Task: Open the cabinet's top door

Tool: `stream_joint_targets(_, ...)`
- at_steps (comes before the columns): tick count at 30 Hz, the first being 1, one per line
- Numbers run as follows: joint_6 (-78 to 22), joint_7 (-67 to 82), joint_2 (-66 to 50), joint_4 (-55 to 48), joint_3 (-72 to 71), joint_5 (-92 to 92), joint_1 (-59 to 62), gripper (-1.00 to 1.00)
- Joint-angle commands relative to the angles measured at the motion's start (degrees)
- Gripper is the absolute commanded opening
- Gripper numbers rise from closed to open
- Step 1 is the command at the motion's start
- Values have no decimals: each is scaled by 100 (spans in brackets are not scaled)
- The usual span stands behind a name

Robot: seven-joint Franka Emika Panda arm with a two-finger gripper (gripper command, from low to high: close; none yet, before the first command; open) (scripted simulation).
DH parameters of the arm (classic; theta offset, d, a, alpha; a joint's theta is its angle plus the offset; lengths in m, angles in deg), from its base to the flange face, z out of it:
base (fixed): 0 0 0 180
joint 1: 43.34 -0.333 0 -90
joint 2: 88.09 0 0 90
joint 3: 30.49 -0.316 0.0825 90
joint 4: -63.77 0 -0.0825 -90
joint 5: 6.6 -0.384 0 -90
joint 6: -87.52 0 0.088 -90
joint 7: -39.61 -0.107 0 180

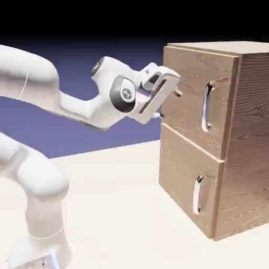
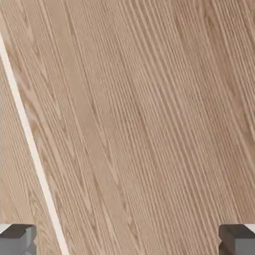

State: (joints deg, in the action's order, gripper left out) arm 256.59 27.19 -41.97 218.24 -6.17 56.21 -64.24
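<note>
The cabinet (image 1: 251, 131) stands at the right of the exterior view, with both doors shut. My gripper (image 1: 169, 104) is open and nothing is between its fingers. Its tips are close against the left part of the top door (image 1: 186, 123), well left of that door's curved silver handle (image 1: 207, 107). In the hand view, wood grain (image 2: 149, 114) fills the picture and the two grey fingertips (image 2: 17, 240) sit far apart in the bottom corners. A thin pale line (image 2: 30, 144) runs diagonally down the left. The handle does not show in the hand view.
The lower door (image 1: 181, 173) with its shorter silver handle (image 1: 197, 194) sits below the top door. A pale table (image 1: 121, 210) stretches between the robot's base and the cabinet.
</note>
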Motion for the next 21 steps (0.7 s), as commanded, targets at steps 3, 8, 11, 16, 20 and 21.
stream_joint_targets(3,-59,358,160,-78,290,748,-241,0)
stream_joint_targets(8,-157,953,427,-208,772,1994,-642,0)
stream_joint_targets(11,-216,1311,587,-285,1062,2741,-882,0)
stream_joint_targets(16,-314,1906,854,-415,1544,3987,-1283,0)
stream_joint_targets(20,-392,2383,1068,-519,1930,4984,-1604,0)
stream_joint_targets(21,-412,2502,1121,-545,2027,5233,-1684,0)
